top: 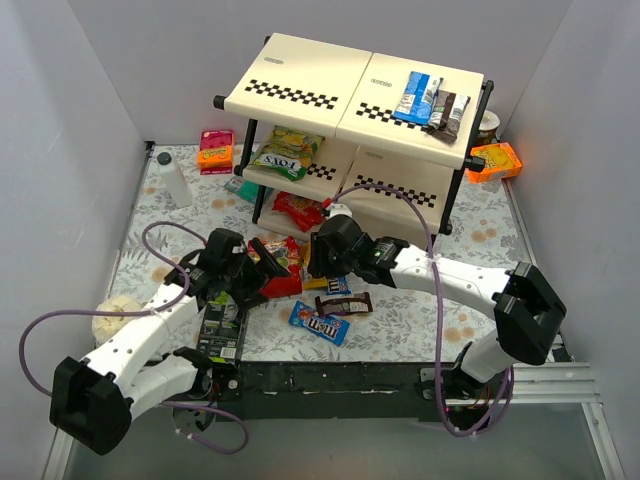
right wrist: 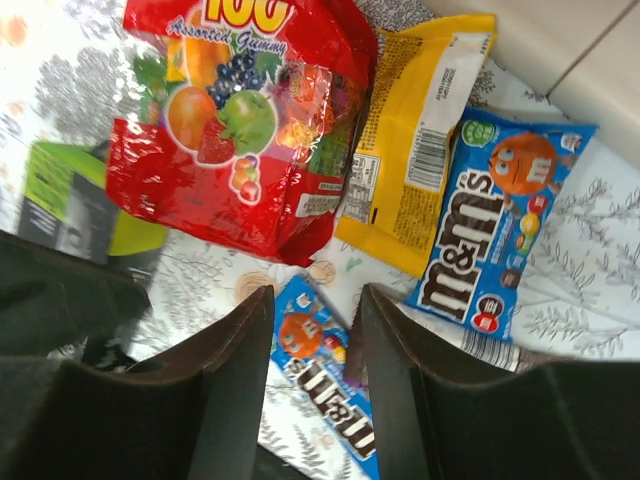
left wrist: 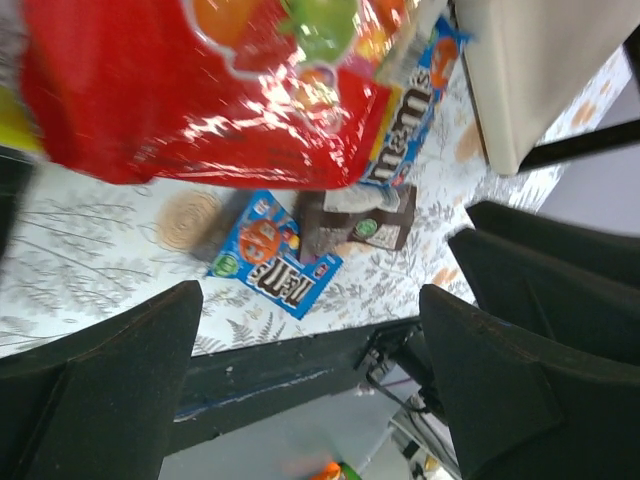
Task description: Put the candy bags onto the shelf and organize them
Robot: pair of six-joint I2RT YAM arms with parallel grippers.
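Note:
The shelf (top: 300, 75) stands at the back. Its top tier holds blue and dark brown candy bags (top: 430, 100), the middle tier a Fox's bag (top: 285, 152), the lowest a red bag (top: 298, 208). On the table lie a red gummy bag (top: 283, 270) (right wrist: 240, 120) (left wrist: 200, 90), a yellow bag (right wrist: 420, 140), two blue M&M's bags (right wrist: 500, 220) (top: 320, 322) and a brown bar (top: 345, 302) (left wrist: 360, 220). My left gripper (top: 262, 262) (left wrist: 310, 295) is wide open just short of the red bag. My right gripper (top: 316, 262) (right wrist: 316, 292) hangs above the pile, jaws half apart, nothing between them.
Orange boxes sit at the back left (top: 215, 150) and by the shelf's right post (top: 497, 160). A white bottle (top: 175, 180) stands at the left. A black-and-green carton (top: 222, 330) (right wrist: 70, 200) lies under my left arm. Grey walls close both sides.

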